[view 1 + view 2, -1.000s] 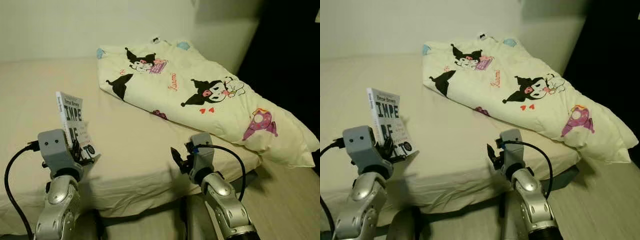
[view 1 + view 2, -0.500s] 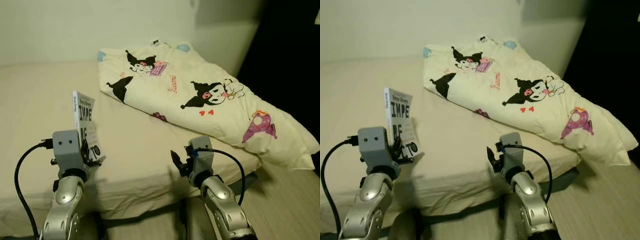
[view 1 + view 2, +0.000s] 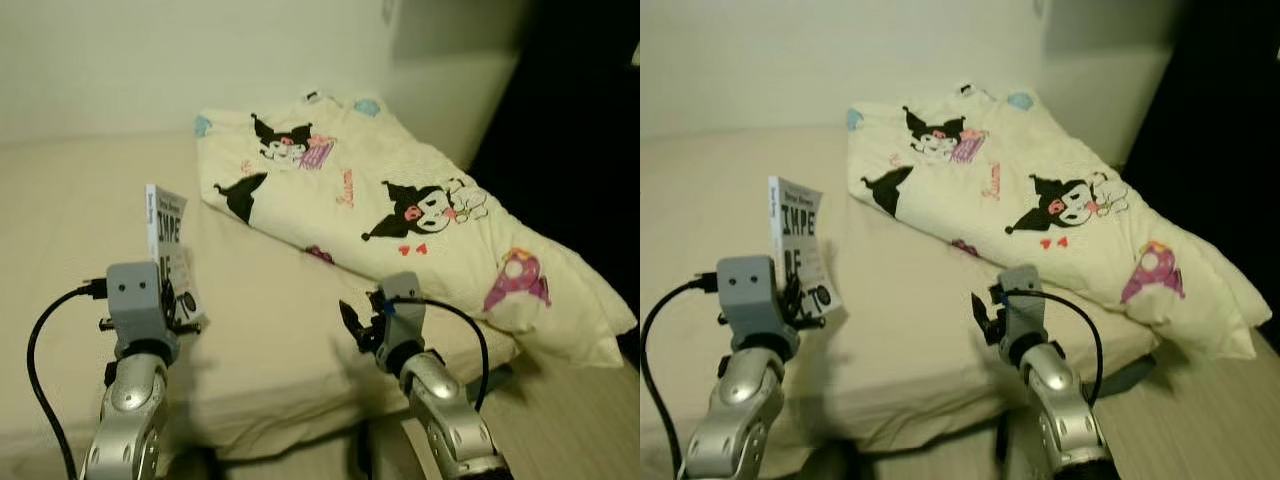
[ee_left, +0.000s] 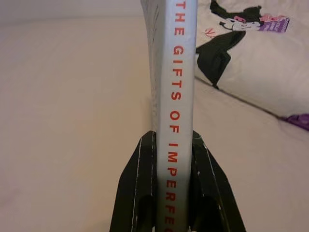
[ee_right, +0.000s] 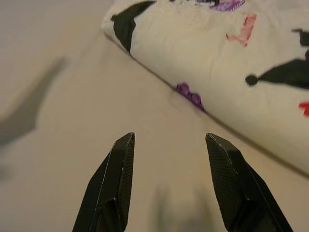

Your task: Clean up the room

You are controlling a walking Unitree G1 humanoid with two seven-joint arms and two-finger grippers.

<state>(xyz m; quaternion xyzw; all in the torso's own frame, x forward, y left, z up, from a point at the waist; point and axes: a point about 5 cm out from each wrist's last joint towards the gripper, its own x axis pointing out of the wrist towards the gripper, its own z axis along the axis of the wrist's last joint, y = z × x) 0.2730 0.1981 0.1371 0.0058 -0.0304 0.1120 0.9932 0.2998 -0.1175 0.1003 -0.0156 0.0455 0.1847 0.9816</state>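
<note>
Landmark: bed [image 3: 280, 330], beige sheet; we place everything else rel. to it.
Left pincer [image 4: 171, 159]: pinching the book [image 3: 172, 255] at its lower end, one black finger [image 4: 140, 183] on each cover, spine facing the wrist cam. We hold it raised over the bed's near-left part, not touching the sheet.
Book: upright, slightly tilted; white cover w/ big black letters, red spine text reading "THE GIFTS OF IMPERFE…". It stands above the bed, near its front edge, well apart from the blanket.
Right pincer [image 5: 169, 183]: spread, nothing between the fingers [image 5: 118, 174]. We see it hovering over the bed's front edge, near the middle, pointing toward the blanket's near border.
Blanket [image 3: 400, 215]: cream, cartoon prints in black, pink, purple; bunched on the bed's right half, from the far side by the wall down to the near-right corner, where it hangs over the edge.
Wall [image 3: 150, 60]: pale, behind the bed's far side.
Floor [image 3: 1200, 420]: light wood-look strip beyond the bed's near-right corner.
Cables: a black one [image 3: 40, 340] loops off our left wrist, another [image 3: 470, 320] off the right, both in front of the bed edge.
</note>
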